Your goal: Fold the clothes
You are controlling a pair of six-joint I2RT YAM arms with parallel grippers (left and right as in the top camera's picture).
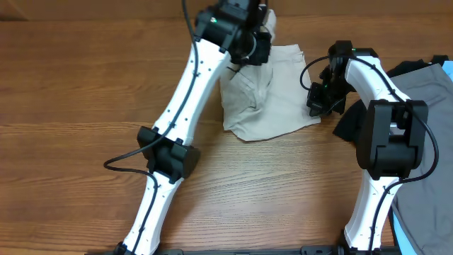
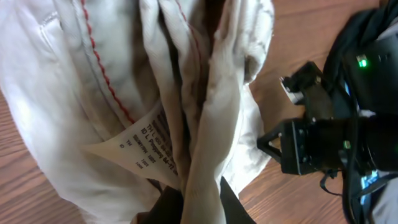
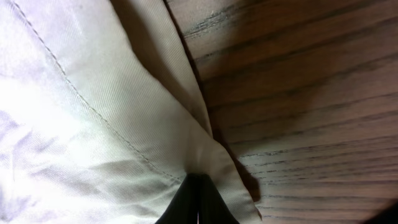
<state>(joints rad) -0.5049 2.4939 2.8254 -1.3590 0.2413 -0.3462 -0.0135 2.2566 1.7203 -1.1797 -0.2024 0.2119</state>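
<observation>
So we've got the shorts [image 1: 272, 99] on the table [image 1: 71, 106], far middle, between our two arms. The left gripper [image 1: 262, 32] is at their back edge and the right gripper [image 1: 316, 106] at their right edge. The other garments [image 1: 425, 92] lie further right.

Worktop [image 1: 71, 85]: brown wood, fills nearly the whole overhead view. Grain runs left to right, with darker streaks and paler bands between. Surface matte, no strong glare.

Right wrist view: the same wood close up, with fine dark grain lines sharp against a reddish-brown ground.

Light: soft and even, from above. Shadows on the wood are short and blurred at the edges.

Right edge: grey garment [image 1: 425, 92] spread flat, black garment [image 1: 347, 129] bunched just beside it. Pale blue surface [image 1: 417, 237] in the lower right corner.

Near edge: dark bar [image 1: 233, 250] along the bottom.

No wall, floor or window in view.
</observation>
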